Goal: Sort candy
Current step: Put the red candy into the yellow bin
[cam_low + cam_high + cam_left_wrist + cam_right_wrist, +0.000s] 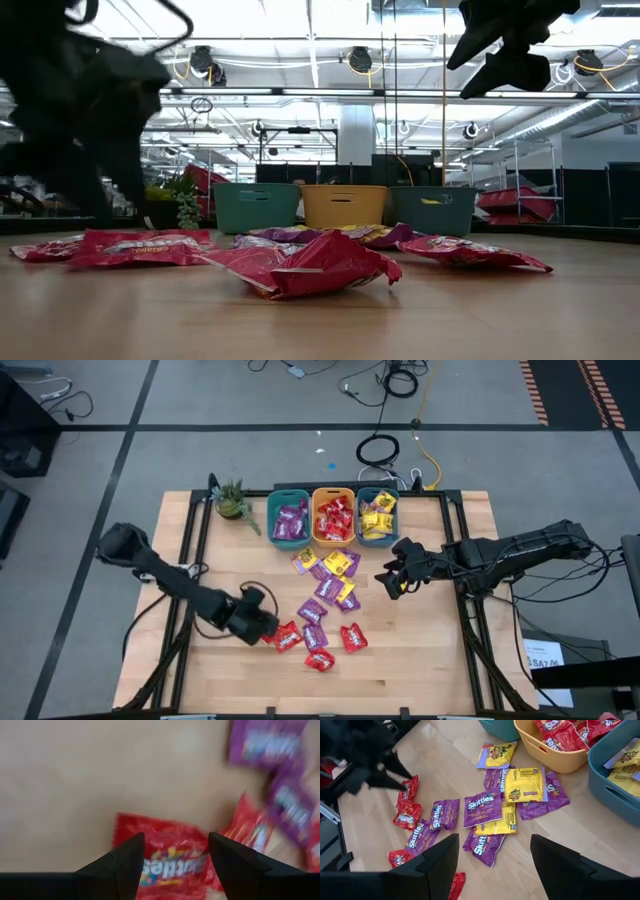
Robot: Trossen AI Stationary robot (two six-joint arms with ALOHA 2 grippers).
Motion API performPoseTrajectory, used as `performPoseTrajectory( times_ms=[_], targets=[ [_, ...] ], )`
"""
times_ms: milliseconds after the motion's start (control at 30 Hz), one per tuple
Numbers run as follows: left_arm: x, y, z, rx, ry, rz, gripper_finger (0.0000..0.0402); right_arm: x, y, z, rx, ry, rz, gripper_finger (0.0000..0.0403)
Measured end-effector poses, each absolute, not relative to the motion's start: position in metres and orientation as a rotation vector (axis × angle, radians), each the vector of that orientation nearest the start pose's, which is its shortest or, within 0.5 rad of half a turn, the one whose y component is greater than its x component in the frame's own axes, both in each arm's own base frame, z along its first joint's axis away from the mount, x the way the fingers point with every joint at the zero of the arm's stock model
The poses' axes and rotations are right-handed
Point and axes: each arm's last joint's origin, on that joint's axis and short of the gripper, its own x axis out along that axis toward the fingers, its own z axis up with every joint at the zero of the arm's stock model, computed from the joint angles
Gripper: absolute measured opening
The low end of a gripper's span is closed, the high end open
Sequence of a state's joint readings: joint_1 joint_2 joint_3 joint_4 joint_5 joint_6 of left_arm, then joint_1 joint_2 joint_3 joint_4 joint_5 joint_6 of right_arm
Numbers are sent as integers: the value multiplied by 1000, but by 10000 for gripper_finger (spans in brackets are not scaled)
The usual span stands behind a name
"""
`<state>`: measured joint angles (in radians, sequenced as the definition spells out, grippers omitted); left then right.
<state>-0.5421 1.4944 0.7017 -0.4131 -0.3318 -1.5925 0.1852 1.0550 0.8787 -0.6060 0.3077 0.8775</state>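
The left gripper (268, 628) is hanging low over a red candy packet (165, 857) at the near left edge of the loose candy (325, 595), its fingers spread apart and empty. The right gripper (388, 582) is hovering beside the pile, fingers apart and empty. Behind the pile are sitting the purple-filled teal bin (288, 518), the orange bin (334, 517) and another teal bin (378, 515), with a small potted plant (233, 500) to their left.
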Motion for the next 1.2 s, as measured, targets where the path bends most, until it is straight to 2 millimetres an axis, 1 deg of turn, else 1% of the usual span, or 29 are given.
performPoseTrajectory(
  times_ms=[133, 200, 300, 367, 467, 600, 633, 667, 767, 900, 967, 1033, 1100, 1200],
  targets=[
    [223, -137, 122, -897, 1006, 630, 228, 207, 30, 282, 636, 650, -433, 238],
    [223, -143, 112, -870, 1025, 642, 228, 207, 30, 282, 636, 650, -432, 238],
    [221, -145, 107, -863, 1025, 675, 222, 207, 30, 282, 635, 652, -432, 238],
    [220, -145, 106, -853, 1017, 685, 205, 207, 30, 282, 635, 652, -431, 238],
    [217, -143, 107, -835, 1024, 711, 151, 207, 30, 282, 636, 652, -431, 238],
    [215, -142, 107, -824, 1039, 726, 46, 207, 30, 282, 629, 652, -430, 238],
    [215, -142, 108, -827, 1040, 723, 28, 207, 30, 282, 623, 653, -428, 238],
    [215, -142, 110, -832, 1037, 719, 20, 207, 30, 282, 618, 654, -426, 238],
    [212, -140, 118, -839, 1051, 714, 18, 207, 30, 282, 613, 653, -426, 238],
    [203, -133, 139, -819, 1122, 744, 9, 207, 30, 282, 593, 654, -420, 238],
    [198, -129, 155, -810, 1122, 755, 6, 207, 30, 282, 588, 653, -420, 238],
    [197, -125, 173, -835, 1084, 735, 5, 208, 30, 282, 579, 653, -417, 238],
    [194, -116, 187, -811, 1061, 746, 4, 208, 30, 282, 573, 654, -415, 238],
    [196, -100, 210, -820, 974, 719, 4, 208, 30, 282, 571, 652, -415, 238]
  ],
)
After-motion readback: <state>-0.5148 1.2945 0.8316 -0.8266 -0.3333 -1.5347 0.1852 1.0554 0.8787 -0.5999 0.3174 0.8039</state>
